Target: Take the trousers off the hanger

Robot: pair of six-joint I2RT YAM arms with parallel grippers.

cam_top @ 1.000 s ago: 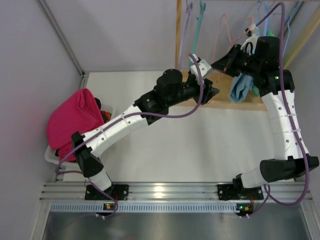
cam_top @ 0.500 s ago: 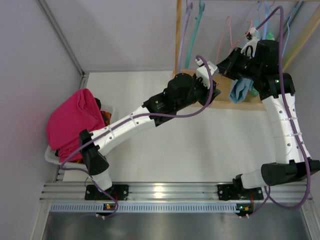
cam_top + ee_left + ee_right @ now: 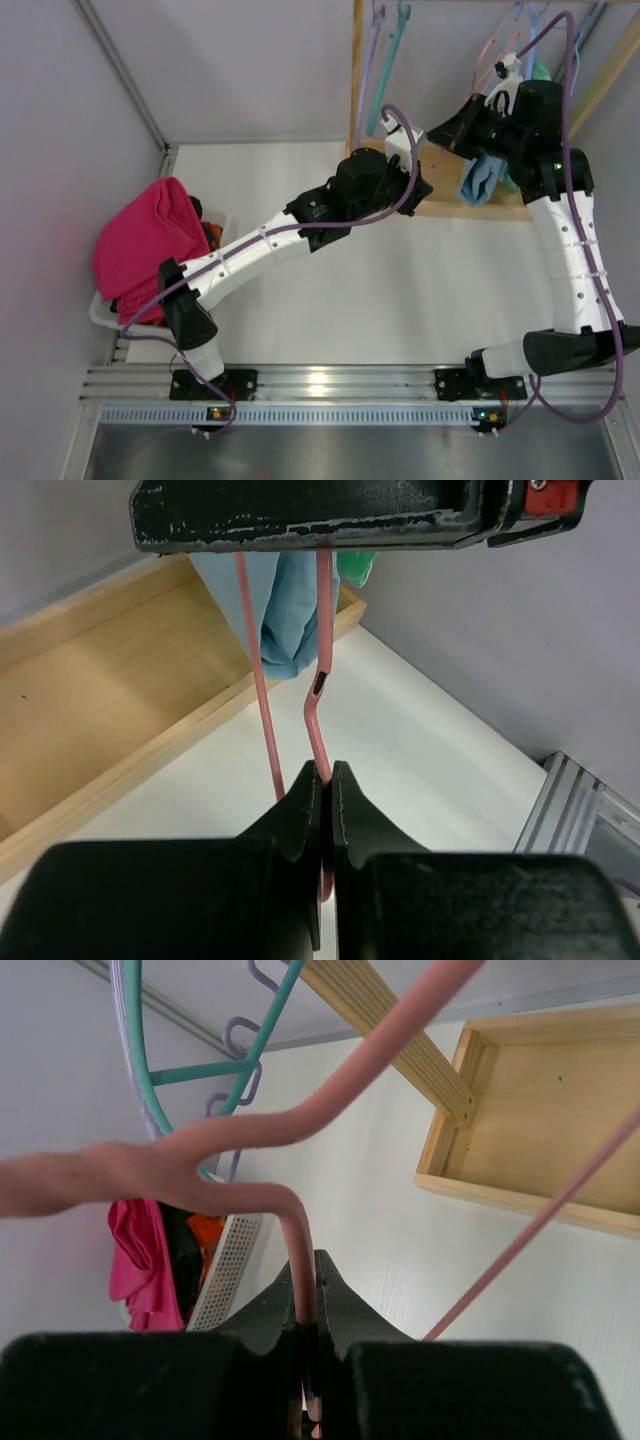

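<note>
A pink wire hanger (image 3: 250,1130) hangs at the wooden rack, and light blue trousers (image 3: 483,178) are behind it. In the left wrist view the trousers (image 3: 290,620) hang behind two pink hanger (image 3: 324,610) rods. My left gripper (image 3: 327,780) is shut on the nearer rod, below the cloth. In the top view the left gripper (image 3: 424,180) sits just left of the trousers. My right gripper (image 3: 308,1295) is shut on the hanger's neck below the fork, and in the top view the right gripper (image 3: 440,130) is above the left one.
A wooden rack post (image 3: 356,70) rises from a shallow wooden base tray (image 3: 440,208). Teal (image 3: 398,60) and purple (image 3: 372,60) hangers hang on the rail. A white basket (image 3: 100,315) with pink cloth (image 3: 140,245) stands at the left wall.
My left gripper moved down to the hanger, then closed on its rod. The right gripper kept its grip and shifted only slightly.
</note>
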